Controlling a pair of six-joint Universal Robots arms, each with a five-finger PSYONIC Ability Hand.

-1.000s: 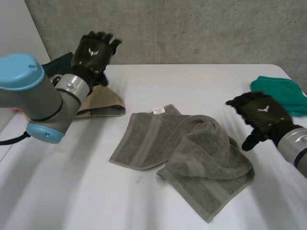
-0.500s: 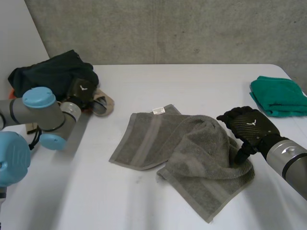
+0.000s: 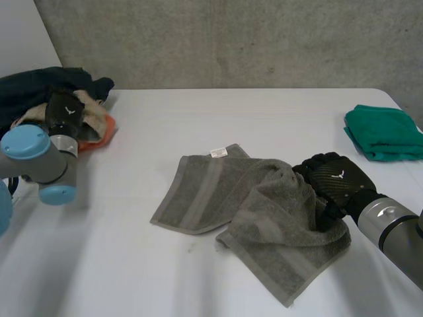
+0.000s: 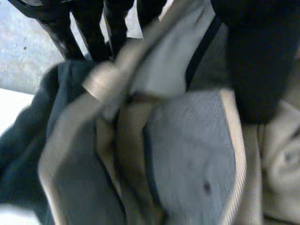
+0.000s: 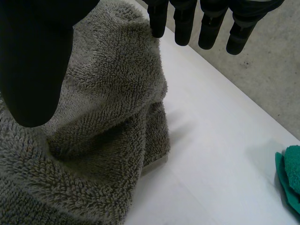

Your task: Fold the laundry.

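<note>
A grey towel [image 3: 258,205] lies rumpled mid-table, its right half bunched into a raised fold [image 5: 108,93]. My right hand [image 3: 334,181] rests open at the towel's right edge. In its wrist view the straight fingers [image 5: 183,23] reach over the fold's top and the thumb [image 5: 28,61] stands apart on the other side. My left hand [image 3: 66,109] sits on a laundry pile at the far left. Its fingers [image 4: 84,23] are straight, the thumb [image 4: 253,61] is apart, and a beige garment [image 4: 187,140] lies loosely between them.
The pile holds a dark garment [image 3: 33,89], the beige garment [image 3: 92,122] and something orange [image 3: 106,129]. A folded green cloth [image 3: 384,132] lies at the back right near the table edge. A concrete wall runs behind the table.
My left hand swung left to the pile, dragging the beige garment along with it. My right hand moved left onto the towel's raised right fold.
</note>
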